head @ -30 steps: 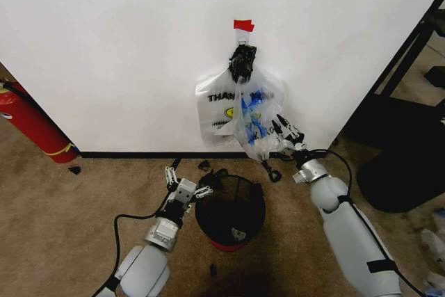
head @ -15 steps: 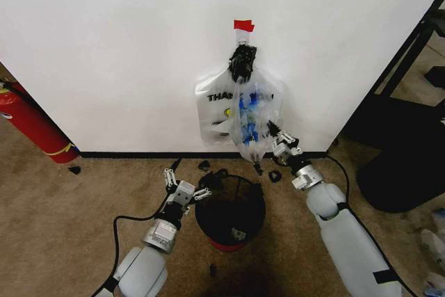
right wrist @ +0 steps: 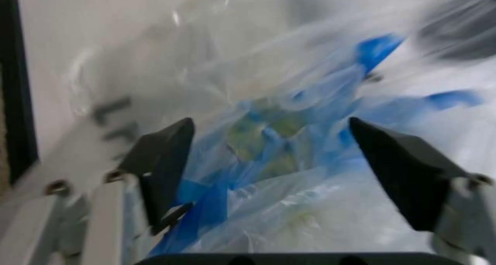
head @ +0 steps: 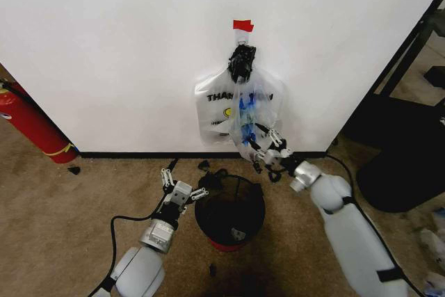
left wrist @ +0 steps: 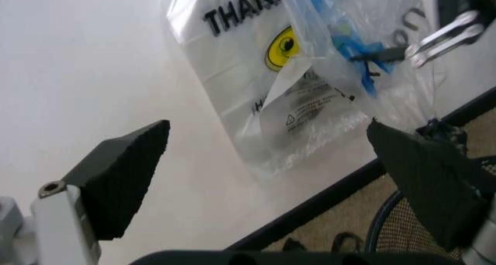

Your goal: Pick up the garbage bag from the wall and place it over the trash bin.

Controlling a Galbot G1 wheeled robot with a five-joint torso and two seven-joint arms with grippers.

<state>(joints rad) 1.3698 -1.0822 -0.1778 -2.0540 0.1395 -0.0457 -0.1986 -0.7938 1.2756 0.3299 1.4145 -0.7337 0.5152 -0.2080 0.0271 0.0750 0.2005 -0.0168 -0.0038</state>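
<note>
Two spread jaws of the right gripper (head: 265,145) straddle the garbage bag (head: 240,113), film between them. Closing on one thin layer could tear it off its black clip (head: 242,60) above

Both pincers (head: 169,180) (head: 264,145) wide apart

The light is bright and even on the white wall (head: 125,46). My right wrist view is blurry, and the garbage bag (right wrist: 310,149) looks smeared. My fingers (left wrist: 124,178) look soft.
</note>
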